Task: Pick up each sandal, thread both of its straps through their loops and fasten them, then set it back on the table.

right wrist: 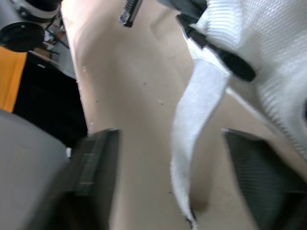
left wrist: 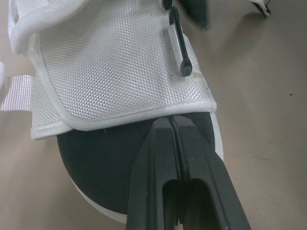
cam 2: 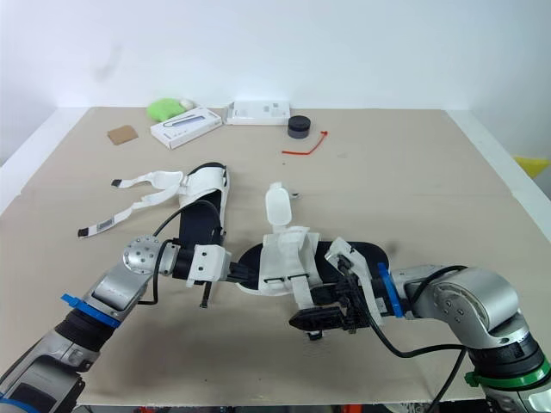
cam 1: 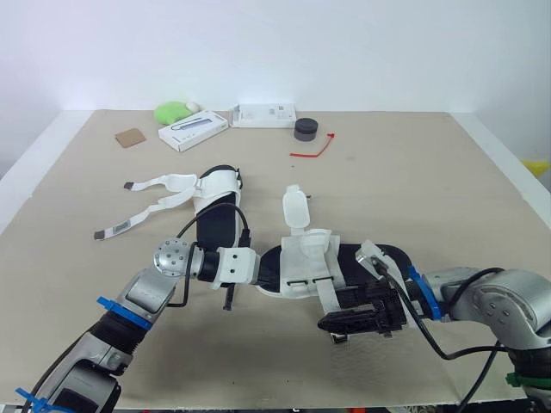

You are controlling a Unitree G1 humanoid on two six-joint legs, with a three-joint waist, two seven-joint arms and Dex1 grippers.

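Observation:
A white mesh sandal with a black sole (cam 1: 314, 258) lies in the middle of the table, one broad strap (cam 1: 295, 206) flipped up. My left gripper (cam 1: 265, 268) is shut on this sandal's end; in the left wrist view its fingertips (left wrist: 175, 125) meet at the edge of the white upper. My right gripper (cam 1: 362, 318) is open at the sandal's near side. A loose white strap (right wrist: 192, 124) hangs between its spread fingers (right wrist: 91, 177). The second sandal (cam 1: 215, 194) lies further back on the left, with its two straps (cam 1: 155, 182) spread out unfastened.
Along the table's far edge lie a brown card (cam 1: 131, 138), a green object (cam 1: 172, 112), two white boxes (cam 1: 194, 131) (cam 1: 265, 114), a black round object (cam 1: 306, 129) and a red tie (cam 1: 314, 151). Bare tabletop (cam 1: 448, 189) stretches to the right.

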